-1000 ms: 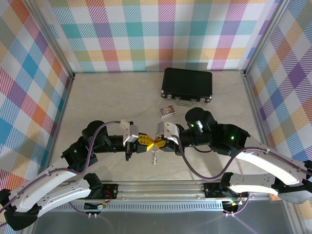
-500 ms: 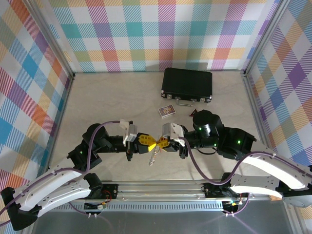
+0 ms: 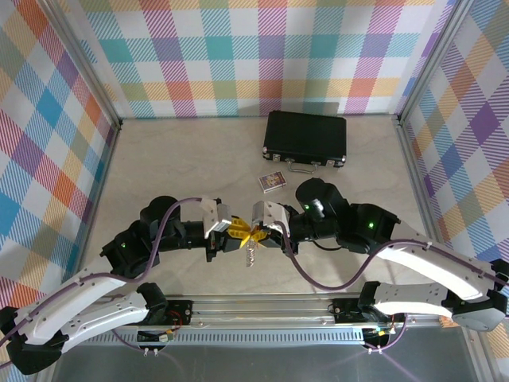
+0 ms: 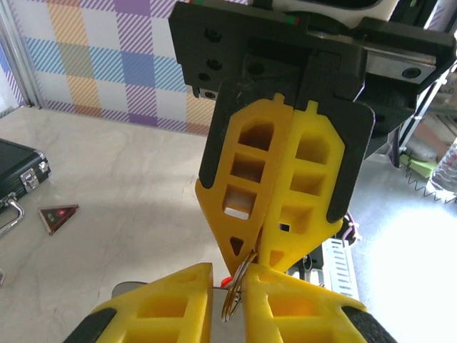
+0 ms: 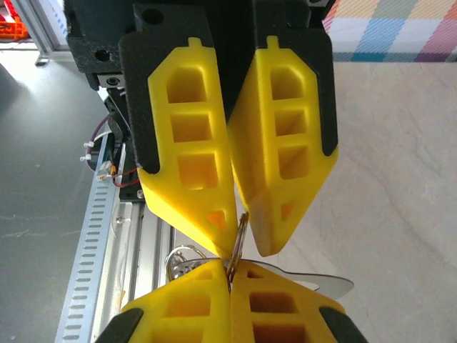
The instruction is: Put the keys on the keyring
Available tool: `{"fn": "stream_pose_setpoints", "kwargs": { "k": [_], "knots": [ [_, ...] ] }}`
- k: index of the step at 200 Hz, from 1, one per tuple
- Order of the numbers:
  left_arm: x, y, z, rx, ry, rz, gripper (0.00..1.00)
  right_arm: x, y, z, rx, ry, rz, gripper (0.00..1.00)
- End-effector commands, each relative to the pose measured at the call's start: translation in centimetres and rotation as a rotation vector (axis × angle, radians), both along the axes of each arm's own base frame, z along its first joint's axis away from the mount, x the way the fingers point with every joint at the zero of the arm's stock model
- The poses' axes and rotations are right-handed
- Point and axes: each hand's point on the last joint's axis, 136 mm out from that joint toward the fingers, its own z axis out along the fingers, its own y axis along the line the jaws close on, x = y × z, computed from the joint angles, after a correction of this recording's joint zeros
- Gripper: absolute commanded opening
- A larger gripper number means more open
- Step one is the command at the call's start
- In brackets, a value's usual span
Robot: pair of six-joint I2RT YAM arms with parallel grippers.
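Starting with the top view, find the left hand (image 3: 241, 233) and the right hand (image 3: 258, 234) nosed tip to tip above the near middle of the counter (image 3: 183, 167). Spot the keyring (image 3: 250, 255) dangling as a thin, chain-like strand just under that meeting point. Farther back, note a black case (image 3: 306, 138) and a small card box (image 3: 273, 181); cannot read its print, so claim no brand.

Turning to the left wrist view, see the left hand's own yellow fingers (image 4: 164, 307) slightly parted around the silver loop. Cannot tell whether pinching it or merely flanking it. Opposite, see the right hand clenched on the loop's upper arc. Note a dark red triangular piece (image 4: 58, 216) lying flat near the case, with no legible lettering.

Moving to the right wrist view, confirm the right hand clamped on the ring, seen edge-on. Notice a flat silver blade, perhaps one of the keys (image 5: 314, 284), poking out beside those tips; too little visible to be sure.

Judging handling: expect light, stiff, springy wire, slick under plastic pads and prone to twisting. Grip across the flat of the loop, away from its opening, and pinch any key by the head.
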Motion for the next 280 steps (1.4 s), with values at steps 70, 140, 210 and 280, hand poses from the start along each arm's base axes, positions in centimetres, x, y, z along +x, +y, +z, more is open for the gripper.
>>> {"fn": "stream_pose_setpoints", "kwargs": {
  "k": [70,140,210,280],
  "knots": [
    [-0.3,0.2,2.0,-0.071,-0.034,0.003,0.0,-0.6,0.4,1.3,0.02,0.002,0.035,0.0],
    [-1.6,0.0,4.5,-0.271,-0.022,-0.061,0.0,-1.4,-0.2,3.1,0.129,-0.016,0.055,0.14],
    [-2.2,0.0,5.7,-0.39,-0.002,-0.105,0.0,-1.9,-0.3,3.7,0.162,-0.023,0.078,0.14],
    [-2.4,0.5,6.8,-0.506,0.018,-0.114,0.0,-2.3,-0.6,4.7,0.209,-0.041,0.088,0.17]
  ]
}}
